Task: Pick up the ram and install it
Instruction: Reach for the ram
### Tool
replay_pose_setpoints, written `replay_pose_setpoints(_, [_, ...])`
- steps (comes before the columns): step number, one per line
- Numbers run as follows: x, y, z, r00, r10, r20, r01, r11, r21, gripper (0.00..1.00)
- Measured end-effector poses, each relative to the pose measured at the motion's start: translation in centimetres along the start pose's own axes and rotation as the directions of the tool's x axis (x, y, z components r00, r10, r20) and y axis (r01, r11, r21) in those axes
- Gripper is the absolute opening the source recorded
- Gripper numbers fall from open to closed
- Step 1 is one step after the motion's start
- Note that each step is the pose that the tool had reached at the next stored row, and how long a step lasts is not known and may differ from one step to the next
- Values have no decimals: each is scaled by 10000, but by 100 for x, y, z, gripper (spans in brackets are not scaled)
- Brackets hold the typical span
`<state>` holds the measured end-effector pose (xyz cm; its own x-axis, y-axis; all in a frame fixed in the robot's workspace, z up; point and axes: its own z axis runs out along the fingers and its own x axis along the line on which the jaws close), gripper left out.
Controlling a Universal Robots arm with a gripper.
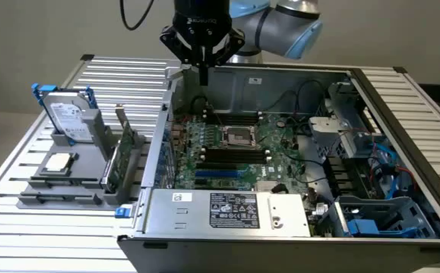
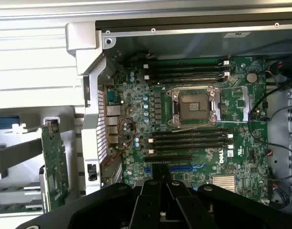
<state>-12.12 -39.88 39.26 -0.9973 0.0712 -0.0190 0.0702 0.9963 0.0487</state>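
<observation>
My gripper (image 1: 202,78) hangs over the open computer case (image 1: 296,73), its fingers pressed together with no green stick between them. In the wrist view the black fingers (image 2: 160,174) point down at the motherboard (image 2: 198,119), near the lower black slots (image 2: 191,139). More black slots (image 2: 184,71) lie beyond the CPU socket (image 2: 193,106). In the exterior view, two long narrow dark strips (image 1: 62,183) lie in the grey holder (image 1: 83,200) on that view's left. I cannot tell whether either one is the ram.
The holder also carries an upright green expansion card (image 1: 121,153), a hard drive (image 1: 68,116) in a blue frame and a CPU chip (image 1: 58,163). The case's drive cage (image 1: 333,133) and cables (image 1: 390,165) crowd the exterior view's right.
</observation>
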Motion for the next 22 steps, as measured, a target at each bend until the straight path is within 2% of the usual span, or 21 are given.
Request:
replay_pose_setpoints(12, [16, -1, -1, 10000, 1, -2, -1, 10000, 1, 11])
replay_pose_setpoints(15, [126, -9, -3, 10000, 2, -22, -2, 10000, 2, 11])
replay_pose_setpoints(22, [444, -31, -5, 9999, 6, -126, -6, 10000, 9, 11])
